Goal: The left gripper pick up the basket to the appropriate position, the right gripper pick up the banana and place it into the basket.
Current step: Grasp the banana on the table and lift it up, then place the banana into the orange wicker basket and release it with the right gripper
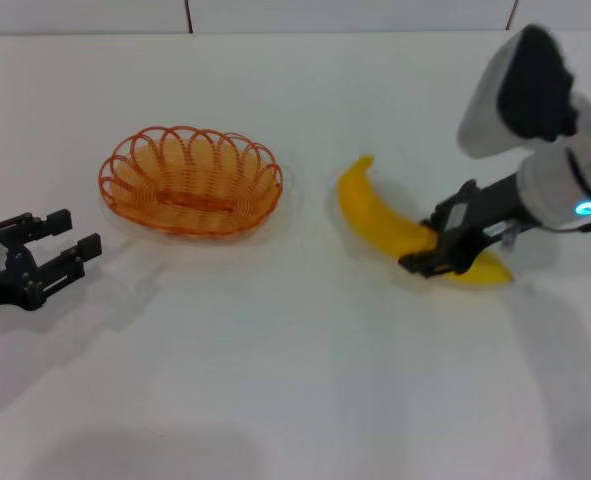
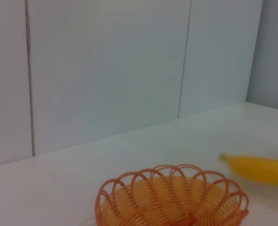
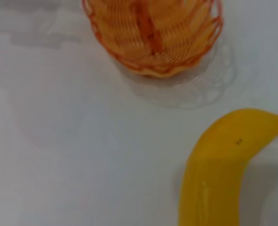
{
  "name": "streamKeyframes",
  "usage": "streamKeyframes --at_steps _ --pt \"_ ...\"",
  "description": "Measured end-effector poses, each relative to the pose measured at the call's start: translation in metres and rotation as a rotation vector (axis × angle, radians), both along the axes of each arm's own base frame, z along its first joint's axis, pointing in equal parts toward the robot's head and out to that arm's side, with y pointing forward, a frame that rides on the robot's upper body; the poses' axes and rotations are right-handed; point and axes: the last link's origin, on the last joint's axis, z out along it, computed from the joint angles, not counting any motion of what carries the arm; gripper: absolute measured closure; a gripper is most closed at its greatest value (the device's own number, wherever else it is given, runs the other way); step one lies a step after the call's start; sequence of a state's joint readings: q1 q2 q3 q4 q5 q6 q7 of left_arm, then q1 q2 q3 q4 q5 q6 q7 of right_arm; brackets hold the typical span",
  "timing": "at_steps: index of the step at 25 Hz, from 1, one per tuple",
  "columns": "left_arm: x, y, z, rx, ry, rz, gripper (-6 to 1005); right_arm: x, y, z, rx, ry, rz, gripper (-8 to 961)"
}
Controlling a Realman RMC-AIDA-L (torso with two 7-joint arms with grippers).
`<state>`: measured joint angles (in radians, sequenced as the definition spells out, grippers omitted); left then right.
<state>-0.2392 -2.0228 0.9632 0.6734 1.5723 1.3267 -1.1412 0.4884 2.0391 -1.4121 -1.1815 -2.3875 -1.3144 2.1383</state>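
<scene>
The orange wire basket (image 1: 190, 200) stands upright and empty on the white table, left of centre. It also shows in the left wrist view (image 2: 171, 200) and the right wrist view (image 3: 153, 33). My left gripper (image 1: 80, 232) is open and empty, low over the table just left of the basket and not touching it. The yellow banana (image 1: 375, 215) lies flat on the table to the basket's right, and shows in both wrist views (image 2: 261, 168) (image 3: 218, 165). My right gripper (image 1: 430, 245) is open, with one finger on each side of the banana's right half.
The white table (image 1: 275, 360) reaches to a pale tiled wall (image 2: 106, 70) at the back. My right arm's silver-white wrist (image 1: 565, 190) and a large white housing hang over the table's right side. No other objects are in view.
</scene>
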Motion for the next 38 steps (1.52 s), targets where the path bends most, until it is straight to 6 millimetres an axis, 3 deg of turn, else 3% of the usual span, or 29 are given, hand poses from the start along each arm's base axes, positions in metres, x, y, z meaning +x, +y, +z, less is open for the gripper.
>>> streamKeyframes --at_steps 4,8,9,16,22,29,38 --pt "-0.001 0.001 0.003 0.014 -0.002 0.007 487 -0.015 -0.005 0.022 0.066 0.072 0.078 468" --pt "-0.004 0.001 0.003 0.025 0.003 0.02 487 -0.048 0.0 0.021 0.061 0.139 0.203 464" --pt "-0.004 0.001 0.003 0.025 0.003 0.02 487 -0.048 0.0 0.021 0.061 0.139 0.203 463" --pt "-0.004 0.003 0.001 0.018 0.021 0.021 487 -0.12 0.021 -0.025 0.011 0.167 0.412 455" --pt "0.0 0.006 -0.002 0.005 0.023 0.007 487 -0.156 0.039 -0.069 0.014 0.126 0.477 448" --pt "0.005 0.011 -0.006 -0.006 0.017 -0.005 487 -0.158 0.048 -0.105 0.047 0.048 0.505 440" --pt "0.006 0.012 -0.008 -0.019 0.025 -0.011 487 -0.145 0.052 -0.114 0.049 -0.002 0.481 430"
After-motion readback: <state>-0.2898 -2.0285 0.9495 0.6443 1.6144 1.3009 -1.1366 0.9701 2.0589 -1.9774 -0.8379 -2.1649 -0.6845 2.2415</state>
